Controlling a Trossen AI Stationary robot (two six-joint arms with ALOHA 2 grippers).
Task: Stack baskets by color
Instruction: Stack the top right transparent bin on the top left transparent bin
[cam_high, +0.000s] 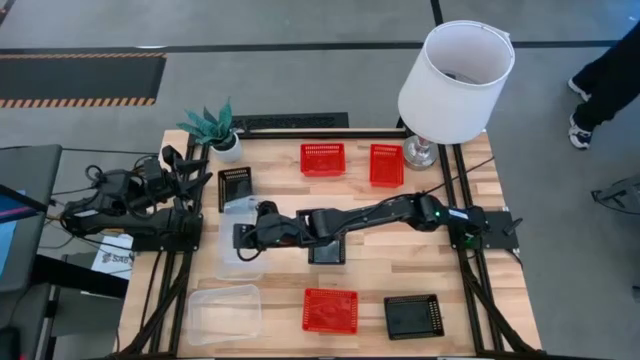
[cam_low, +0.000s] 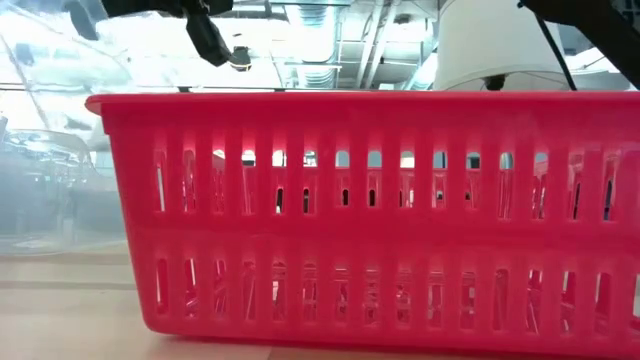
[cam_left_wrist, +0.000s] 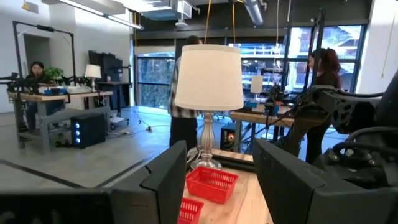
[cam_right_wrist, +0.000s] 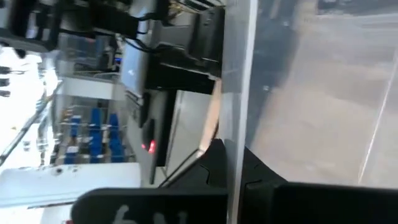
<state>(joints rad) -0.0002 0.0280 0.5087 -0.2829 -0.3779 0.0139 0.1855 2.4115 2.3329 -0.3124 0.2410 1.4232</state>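
My right arm reaches across the table's middle, and my right gripper (cam_high: 247, 238) is shut on a clear basket (cam_high: 240, 255) at the left middle. A second clear basket (cam_high: 224, 313) lies at the near left. Two red baskets (cam_high: 322, 158) (cam_high: 386, 165) sit side by side at the far edge. A third red basket (cam_high: 330, 310) lies near the front and fills the low view (cam_low: 370, 215). Black baskets lie at the far left (cam_high: 235, 185), under my right arm (cam_high: 327, 250) and at the near right (cam_high: 413, 316). My left gripper (cam_left_wrist: 217, 186) is open, drawn back at the left edge (cam_high: 195, 172). My right gripper pinches a wall of the clear basket (cam_right_wrist: 241, 112) between its two fingers (cam_right_wrist: 214, 165). The fingers come from the table's right, slanting slightly down, with the wrist rolled onto its side. I cannot tell whether the basket is lifted clear of the table.
A lamp with a white shade (cam_high: 455, 70) stands at the far right corner and a small potted plant (cam_high: 215, 128) at the far left corner. Bare wood lies between the far red baskets and my right arm. People stand in the room beyond the table (cam_left_wrist: 323, 68).
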